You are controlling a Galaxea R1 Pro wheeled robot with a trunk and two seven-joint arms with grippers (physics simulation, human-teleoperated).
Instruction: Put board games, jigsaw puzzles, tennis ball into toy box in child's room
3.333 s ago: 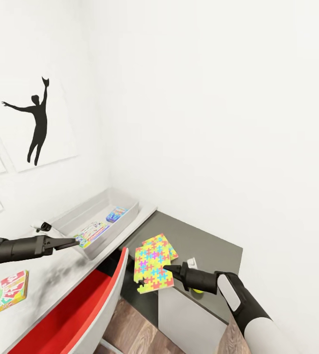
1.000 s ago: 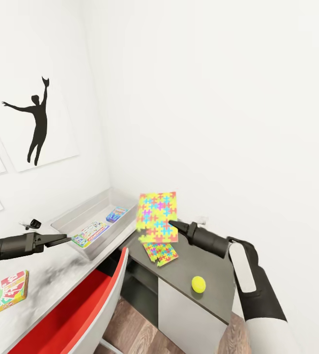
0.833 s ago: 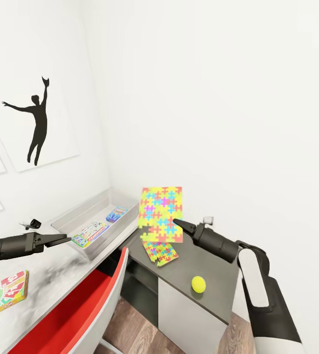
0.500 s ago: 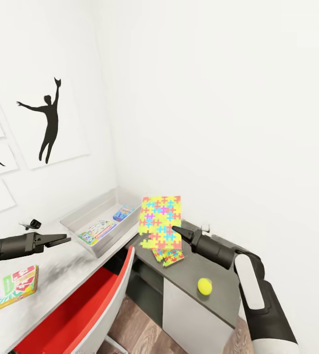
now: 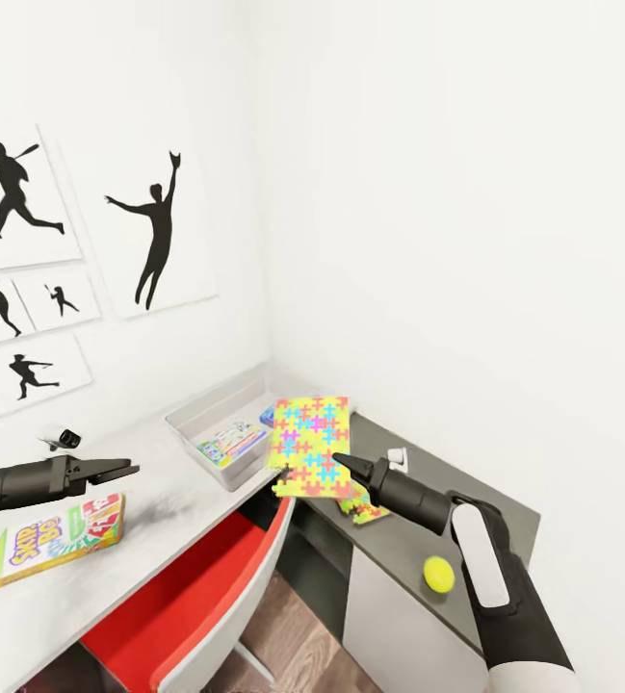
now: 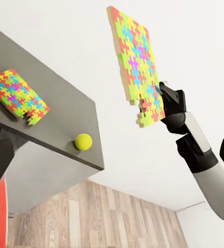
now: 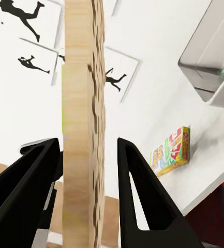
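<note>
A: So, where is your thin many-coloured jigsaw sheet?

B: Upright in the air beside the shallow light grey toy bin, pinched at its right side edge by your right fingers.

A: How will it handle?

B: Light and stiff, I'd judge, but pieces could work loose, and it may swing from that edge hold. Your left fingers hang wide open and empty above the pale grey table.
</note>
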